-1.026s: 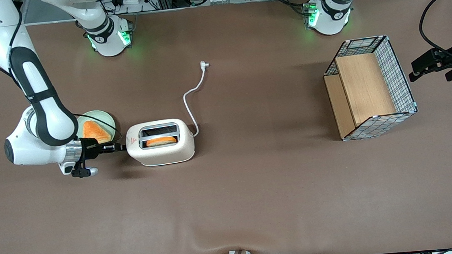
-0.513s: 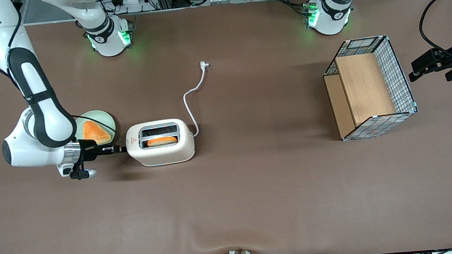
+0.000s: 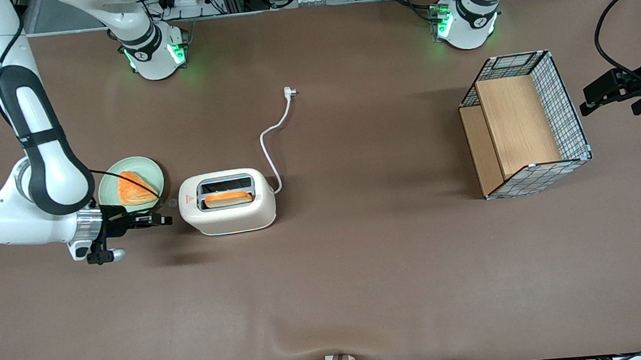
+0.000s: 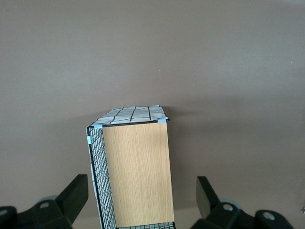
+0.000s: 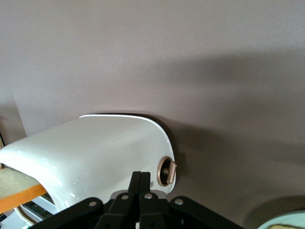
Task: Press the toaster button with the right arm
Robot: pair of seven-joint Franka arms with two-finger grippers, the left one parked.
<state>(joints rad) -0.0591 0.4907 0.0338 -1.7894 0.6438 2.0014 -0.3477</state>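
The cream-white rounded two-slot toaster (image 3: pixel 227 202) stands on the brown counter (image 3: pixel 363 269) toward the working arm's end, its white cord (image 3: pixel 276 134) trailing to a plug farther from the front camera. In the front view the small grey round toaster button (image 3: pixel 172 203) is only a faint dot at the narrow end by the red triangle sticker (image 3: pixel 187 200); the right wrist view shows it more plainly (image 5: pixel 167 171), a knob set in a round recess, though most of the toaster body (image 5: pixel 95 152) is cut off by the frame edge. The slim black gripper (image 3: pixel 166 220) of the white jointed right arm with black sleeve sections (image 3: pixel 35 164) hovers just beside that narrow end, apart from the button, with its fingers (image 5: pixel 135 183) pressed together. Part of the pale green round plate (image 3: pixel 109 184) is hidden by the arm; the orange-crusted slice (image 3: pixel 132 187) on it looks like toast.

Compared with half a second ago, the gripper has drawn back from the toaster, more of the plate is uncovered, and the slice of bread (image 3: pixel 228 198) in the slot nearer the camera sits higher, showing a paler top.

A wire-mesh basket with wooden panels (image 3: pixel 525 127) lies toward the parked arm's end.
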